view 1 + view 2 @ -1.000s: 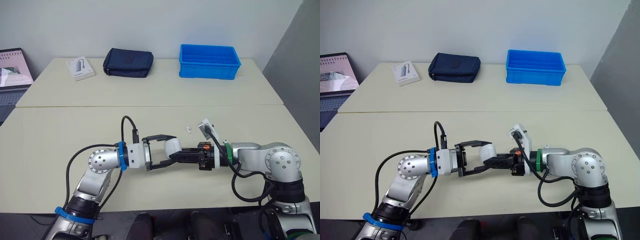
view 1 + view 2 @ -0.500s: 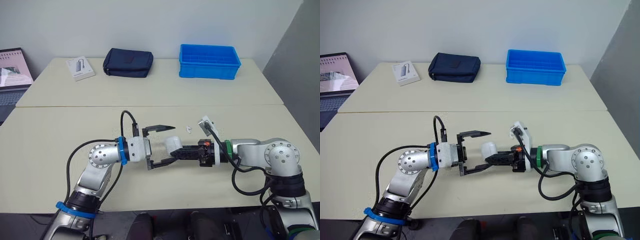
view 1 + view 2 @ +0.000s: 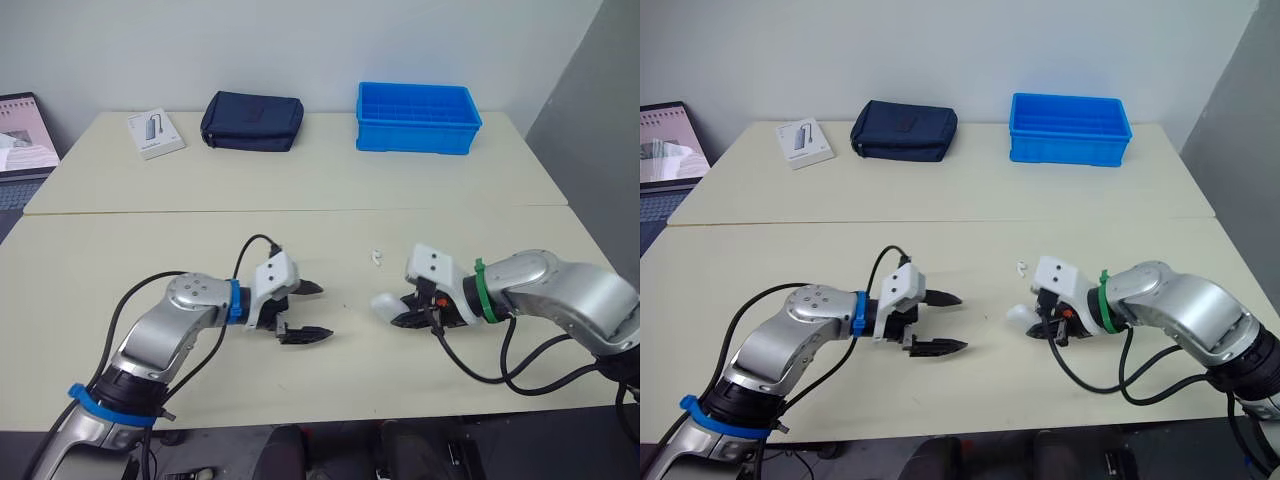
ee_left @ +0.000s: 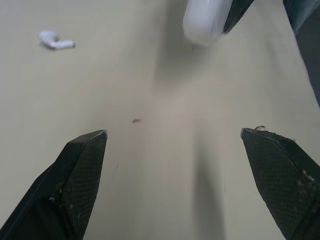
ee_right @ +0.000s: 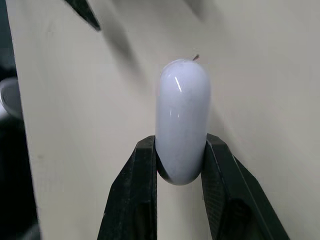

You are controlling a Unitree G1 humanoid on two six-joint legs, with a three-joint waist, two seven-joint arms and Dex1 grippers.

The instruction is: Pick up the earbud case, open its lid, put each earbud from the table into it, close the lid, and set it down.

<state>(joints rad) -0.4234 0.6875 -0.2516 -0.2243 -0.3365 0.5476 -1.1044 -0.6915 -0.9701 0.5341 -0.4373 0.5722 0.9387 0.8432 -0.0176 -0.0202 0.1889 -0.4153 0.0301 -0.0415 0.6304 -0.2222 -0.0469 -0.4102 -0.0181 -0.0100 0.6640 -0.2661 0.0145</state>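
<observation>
Comparing this with half a second back, did the arms just split up? They were nose to nose mid-table then. /OP

Yep. Back then the left gripper [image 3: 322, 311] had its fingers spread on either side of the earbud case [image 5: 182, 120], which the right one was holding out. Now the two have pulled well apart, with bare table [image 3: 200, 230] between them. The left claw is gaping wide and holding nothing, low over the tabletop. The whole picture shifted a bit too, so the head camera moved. /reply

And the case, who kept it? /OP

The right gripper [image 3: 400, 311]. It's pinching the case by one end, and the rest sticks out past its fingers [image 5: 145, 170], just above the table as far as I can tell. The lid looks closed; I can't spot a seam. The case is a smooth, glossy white pill shape with a little highlight streak on it. The fingers are matte black, and on the left claw you can see a fine crosshatch grip pattern on the pads [image 4: 85, 170]. /reply

Any earbuds around? /OP

One tiny white earbud [image 3: 376, 257] is lying on the table a bit beyond the case. It has a rounded head and a short stem. The tabletop is plain matte beige. At the far edge there's a ribbed blue plastic bin [image 3: 418, 120], a soft navy fabric pouch [image 3: 252, 122], a flat white box [image 3: 155, 133], and a laptop [image 3: 20, 135] off to the left. /reply
</observation>
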